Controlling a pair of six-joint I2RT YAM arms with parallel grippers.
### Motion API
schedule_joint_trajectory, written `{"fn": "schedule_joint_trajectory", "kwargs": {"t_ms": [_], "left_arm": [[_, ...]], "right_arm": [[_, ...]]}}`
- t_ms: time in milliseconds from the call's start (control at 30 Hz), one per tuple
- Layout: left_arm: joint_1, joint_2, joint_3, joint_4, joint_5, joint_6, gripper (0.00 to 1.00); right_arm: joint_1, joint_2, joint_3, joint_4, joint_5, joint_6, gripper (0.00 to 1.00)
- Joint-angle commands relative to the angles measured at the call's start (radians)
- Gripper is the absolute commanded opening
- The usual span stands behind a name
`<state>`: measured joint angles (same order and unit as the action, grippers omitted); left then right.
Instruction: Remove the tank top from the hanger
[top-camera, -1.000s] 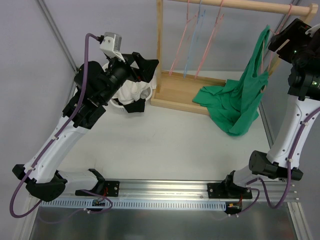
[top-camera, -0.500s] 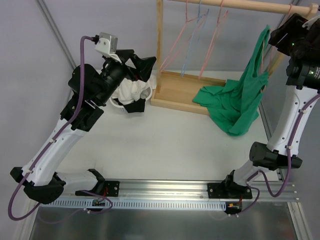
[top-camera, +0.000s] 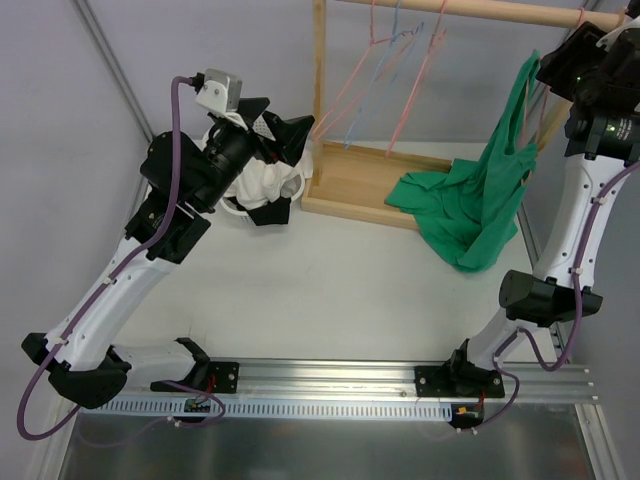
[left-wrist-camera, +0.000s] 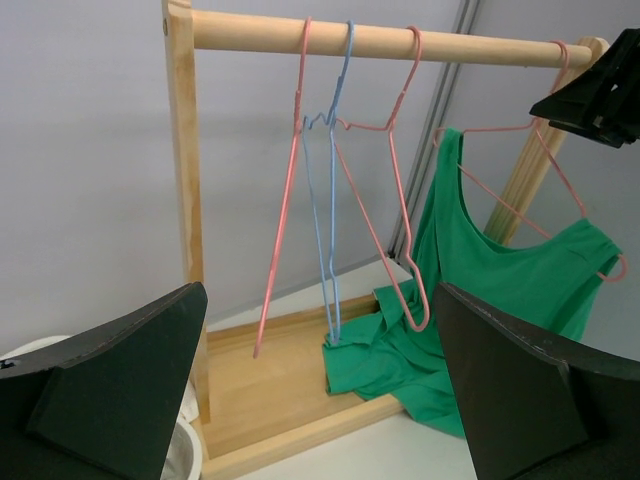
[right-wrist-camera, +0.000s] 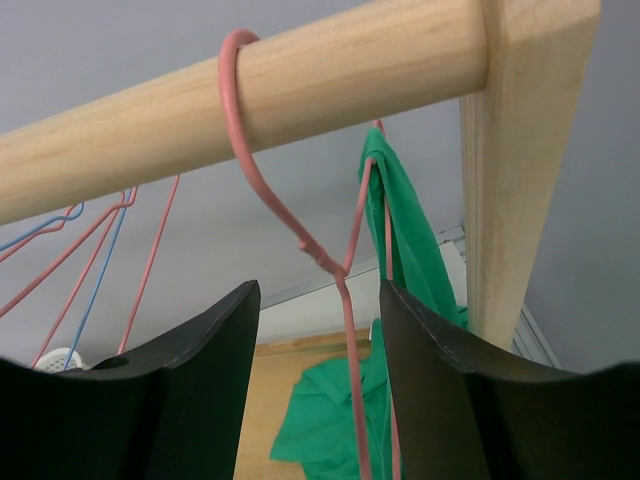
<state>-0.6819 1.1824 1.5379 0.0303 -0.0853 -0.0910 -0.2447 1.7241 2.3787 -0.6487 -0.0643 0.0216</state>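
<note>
left fingers (left-wrist-camera: 110, 390): spread wide and holding nothing. i hang above the counter (top-camera: 330, 280) off the left end of the rack, looking along it. a white tub (left-wrist-camera: 186, 450) of white cloth sits just below me.
right fingers (right-wrist-camera: 150, 400): part open, raised high at the right end of the rail. the hanger's neck runs down through the gap between them, and i cannot see either one pressing on it.
wooden clothes rack (left-wrist-camera: 250, 35): a round rail on two uprights over a flat wooden base, standing at the far side of the counter.
pink wire hanger (right-wrist-camera: 320, 257): hooked over the rail just beside the right upright, hanging tilted.
green tank top (top-camera: 480, 200): on that hanger. one strap sits high on the wire at the hanger's raised end, and the body slumps down and to the left. its lower folds lie on the right end of the rack's base and spill onto the counter.
other hangers: two pink wire hangers (left-wrist-camera: 280, 230) and one blue wire hanger (left-wrist-camera: 333, 230) hang close together on the left half of the rail. they are well apart from the one that carries the tank top.
</note>
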Motion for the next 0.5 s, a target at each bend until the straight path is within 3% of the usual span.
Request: {"fn": "schedule_joint_trajectory", "kwargs": {"t_ms": [0, 133, 267, 467], "left_arm": [[-0.011, -0.02, -0.007, 0.079, 0.016, 0.042, 0.99], [-0.01, -0.017, -0.015, 0.088, 0.016, 0.06, 0.99], [-0.01, -0.013, -0.015, 0.1, 0.007, 0.082, 0.99], [-0.01, -0.02, -0.016, 0.115, -0.008, 0.106, 0.99]], "right_arm": [[-0.005, 0.018, 0.043, 0.104, 0.021, -0.012, 0.55], [0.008, 0.043, 0.042, 0.135, 0.035, -0.012, 0.53], [0.022, 0.068, 0.057, 0.142, 0.049, -0.045, 0.36], [0.05, 0.066, 0.048, 0.15, 0.096, -0.074, 0.22]]}}
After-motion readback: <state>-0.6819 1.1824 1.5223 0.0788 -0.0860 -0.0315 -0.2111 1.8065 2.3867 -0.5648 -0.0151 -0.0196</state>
